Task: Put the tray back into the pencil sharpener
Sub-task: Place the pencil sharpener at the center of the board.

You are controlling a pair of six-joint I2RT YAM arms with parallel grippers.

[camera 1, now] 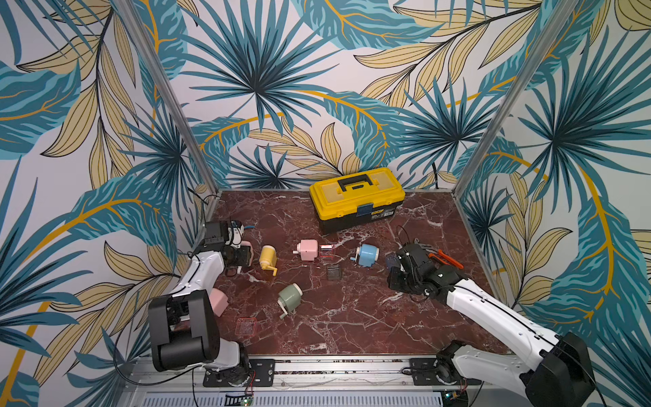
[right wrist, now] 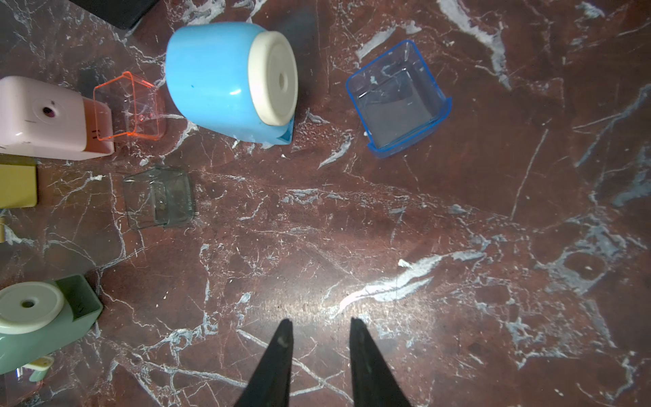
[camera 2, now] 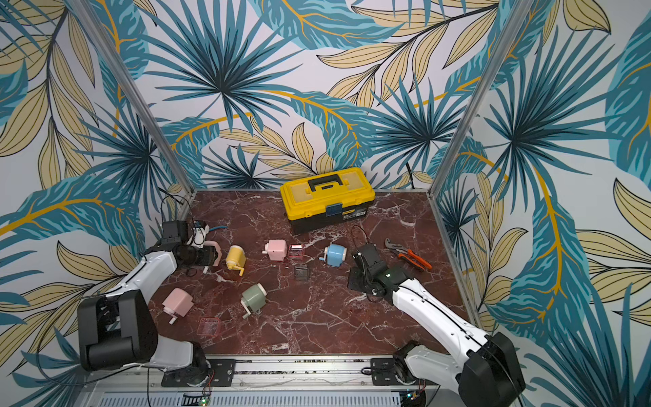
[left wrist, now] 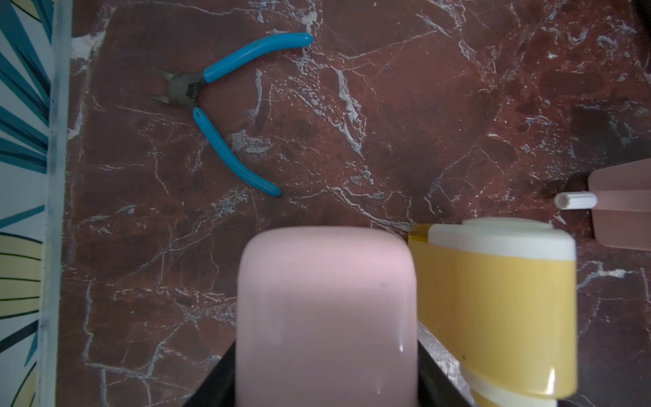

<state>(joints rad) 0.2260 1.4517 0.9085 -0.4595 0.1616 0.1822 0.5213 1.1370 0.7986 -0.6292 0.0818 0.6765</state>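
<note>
Left pincer point(left wrist: 326, 373): pinching pink sharpener point(left wrist: 324, 289).
Right pincer point(right wrist: 320, 322): slightly spread, empty.
Blue tray point(right wrist: 398, 102): ahead of right pincer; probably next, so grip opposite walls squarely.

This is a robotics lab test cell, not a lived-in room: a marble-patterned tabletop point(camera 1: 352, 317) is boxed in by aluminium posts point(camera 1: 169, 95) at 10 and 2 o'clock and panels of leaf-print wallpaper point(camera 1: 257, 88). At 6 o'clock a slotted aluminium rail point(camera 1: 334, 366) carries the bolted bases of the left arm point(camera 1: 197, 275) and right arm point(camera 1: 493, 317), beside a bare circuit board point(camera 1: 247, 400). A yellow toolbox point(camera 1: 355, 197) sits at 12 o'clock.
</note>
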